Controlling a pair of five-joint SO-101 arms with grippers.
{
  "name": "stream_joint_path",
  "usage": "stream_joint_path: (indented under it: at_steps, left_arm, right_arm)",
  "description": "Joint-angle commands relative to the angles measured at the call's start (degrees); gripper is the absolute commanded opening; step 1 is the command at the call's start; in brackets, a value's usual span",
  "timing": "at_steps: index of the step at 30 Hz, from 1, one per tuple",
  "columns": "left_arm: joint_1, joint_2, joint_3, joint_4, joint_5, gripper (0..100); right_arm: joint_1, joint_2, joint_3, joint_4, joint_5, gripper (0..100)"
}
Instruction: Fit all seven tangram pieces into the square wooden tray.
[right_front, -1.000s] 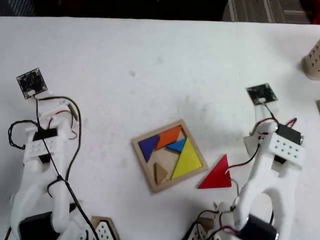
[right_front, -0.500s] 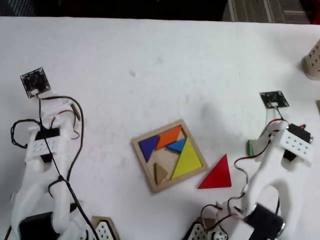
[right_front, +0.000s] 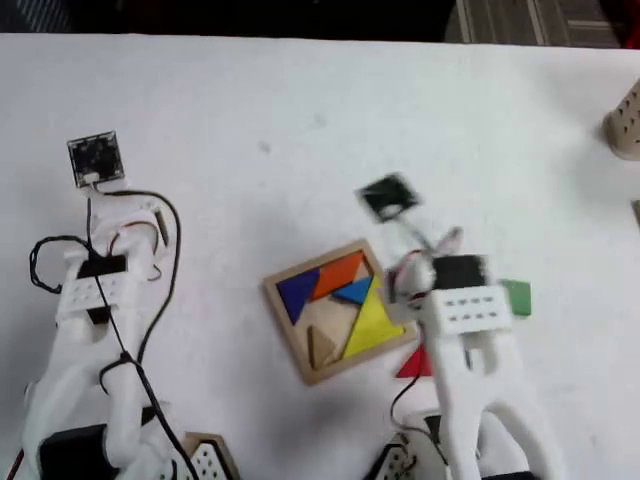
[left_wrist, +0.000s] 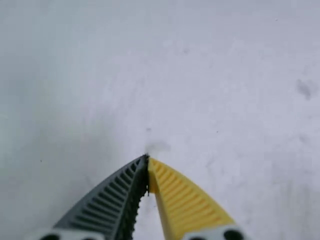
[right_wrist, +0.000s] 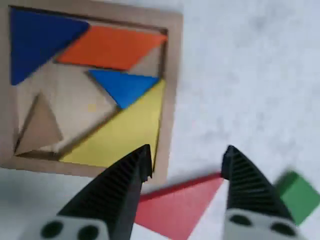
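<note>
While the ribbed left gripper (left_wrist: 148, 167) is closed on nothing, the right gripper (right_wrist: 187, 152) gapes empty over the flat red triangle (right_wrist: 175, 205).

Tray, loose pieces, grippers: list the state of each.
wooden tray: partly filled, five pieces in.
red triangle: on the table, outside the tray.
green piece: on the table, outside the tray.
left gripper: fingers shut, empty.
right gripper: fingers open, empty, above the red triangle.
</note>
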Motion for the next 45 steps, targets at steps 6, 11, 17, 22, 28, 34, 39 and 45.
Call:
stream_joint_path:
  at_steps: [6, 11, 17, 22, 28, 34, 39, 45]
  left_arm:
    - [1.0, -0.2, -0.2, -1.0, -0.8, 2]
    - [1.1, -0.2, -0.2, -1.1, -0.8, 2]
    - [1.1, -0.2, -0.2, -1.2, -0.8, 2]
    - [1.1, -0.2, -0.2, -1.2, -0.8, 2]
    - [1.1, -0.2, -0.2, -1.2, -0.8, 2]
    - [1.1, -0.2, -0.2, -1.2, -0.8, 2]
    - [1.1, -0.2, -0.2, -1.3, -0.8, 2]
    - [1.1, -0.2, -0.2, -1.3, -0.8, 2]
  right_arm:
    - [-7.8, 11.6, -0.7, -8.0, 18.1, 27.6]
    - [-10.8, 16.4, -0.7, -10.2, 21.7, 27.6]
    - [-10.5, 21.9, -0.7, -16.0, 22.1, 27.6]
    - [-8.3, 29.7, -2.8, -17.0, 25.3, 21.9]
    - [-5.7, 33.4, -5.6, -17.0, 25.4, 7.0]
    - [-6.0, 30.5, -6.2, -16.8, 25.1, 2.0]
    - [-5.6, 26.5, -13.1, -7.4, 19.9, 1.7]
    - [-3.6, 24.3, -20.6, 1.3, 16.6, 1.7]
